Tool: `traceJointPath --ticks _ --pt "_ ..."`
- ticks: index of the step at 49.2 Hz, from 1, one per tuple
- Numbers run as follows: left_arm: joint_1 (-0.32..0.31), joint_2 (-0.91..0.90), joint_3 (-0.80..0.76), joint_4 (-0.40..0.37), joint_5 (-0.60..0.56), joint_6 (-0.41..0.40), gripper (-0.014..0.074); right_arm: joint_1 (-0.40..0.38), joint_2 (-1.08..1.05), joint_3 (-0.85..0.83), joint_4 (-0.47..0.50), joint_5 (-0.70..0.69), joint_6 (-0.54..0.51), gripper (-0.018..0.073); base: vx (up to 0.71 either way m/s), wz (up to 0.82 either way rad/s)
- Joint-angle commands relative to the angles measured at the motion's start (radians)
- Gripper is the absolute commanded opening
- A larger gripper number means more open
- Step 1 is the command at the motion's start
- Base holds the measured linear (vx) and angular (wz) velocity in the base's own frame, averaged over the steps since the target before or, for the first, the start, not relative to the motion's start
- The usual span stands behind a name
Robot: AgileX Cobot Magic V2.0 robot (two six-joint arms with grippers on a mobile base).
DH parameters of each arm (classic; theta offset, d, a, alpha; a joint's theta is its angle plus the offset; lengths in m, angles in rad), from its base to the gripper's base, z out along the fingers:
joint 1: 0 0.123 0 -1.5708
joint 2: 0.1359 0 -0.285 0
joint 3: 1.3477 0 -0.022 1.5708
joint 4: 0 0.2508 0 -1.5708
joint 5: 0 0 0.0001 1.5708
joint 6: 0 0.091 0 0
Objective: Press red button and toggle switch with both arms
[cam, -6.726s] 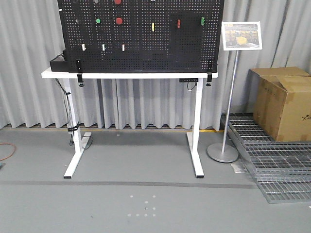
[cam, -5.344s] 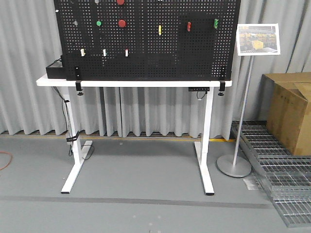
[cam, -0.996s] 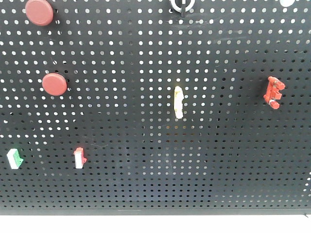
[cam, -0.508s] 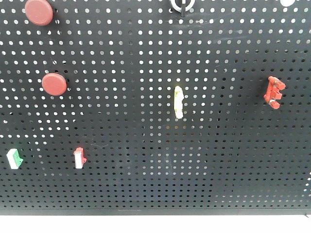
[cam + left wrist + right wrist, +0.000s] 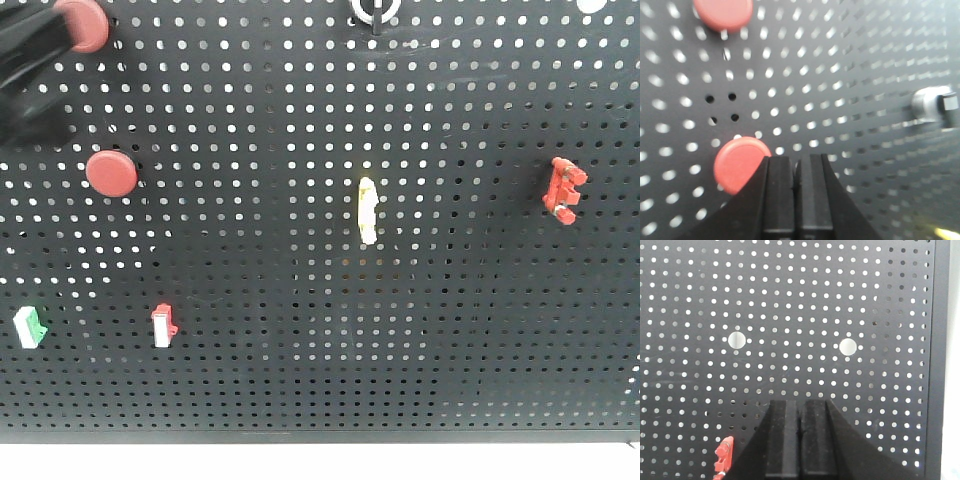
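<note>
Two red buttons sit on the black pegboard (image 5: 300, 120): an upper one (image 5: 88, 27) and a lower one (image 5: 112, 173). My left gripper's blurred black body (image 5: 30, 70) overlaps the upper button's left side. In the left wrist view the left gripper (image 5: 796, 161) is shut and empty, its tips just right of one red button (image 5: 737, 162); the other red button (image 5: 722, 12) is above. The toggle switch (image 5: 375, 10) is at the top edge, and shows silvery in the left wrist view (image 5: 935, 105). My right gripper (image 5: 800, 405) is shut and empty, facing bare pegboard.
A pale yellow upright piece (image 5: 368, 210) is mid-board and a red bracket (image 5: 563, 190) is at the right, also in the right wrist view (image 5: 724, 452). Green-white (image 5: 30, 327) and red-white (image 5: 163, 325) rockers sit low left. The board's right edge (image 5: 940, 360) is near.
My left arm has come into the top left of the front view and now covers part of the upper red button. The board and its parts have not moved.
</note>
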Motion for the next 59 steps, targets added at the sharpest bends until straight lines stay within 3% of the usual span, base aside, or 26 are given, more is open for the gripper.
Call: traceJointPath --ticks 1,16,26,35,41,51,59 --pt "-0.006 0.014 -0.067 -0.012 -0.048 -0.014 0.0002 -0.006 0.01 -0.032 0.0 -0.082 -0.001 -0.0003 0.0 0.0" --pt "0.019 0.098 -0.124 -0.038 -0.068 -0.014 0.0002 -0.006 0.01 -0.032 0.0 -0.082 -0.002 -0.0003 0.0 0.0" --pt "0.064 0.12 -0.133 -0.111 -0.08 -0.013 0.0002 -0.006 0.01 -0.032 0.0 -0.082 -0.002 -0.0003 0.0 0.0" --pt "0.067 0.12 -0.133 -0.111 -0.087 -0.014 0.0002 -0.006 0.01 -0.032 0.0 -0.082 -0.002 -0.0003 0.0 0.0" --pt "0.05 0.1 -0.133 -0.111 -0.076 -0.014 0.0002 -0.006 0.01 -0.032 0.0 -0.085 -0.002 -0.0003 0.0 0.0" --pt "-0.043 -0.015 -0.105 -0.109 0.027 -0.011 0.0002 -0.005 0.011 -0.027 0.0 -0.077 -0.001 -0.0003 0.0 0.0" --pt "-0.05 -0.128 -0.005 -0.11 0.026 -0.011 0.0002 -0.003 0.038 -0.027 -0.004 -0.109 -0.001 -0.0003 0.0 0.0"
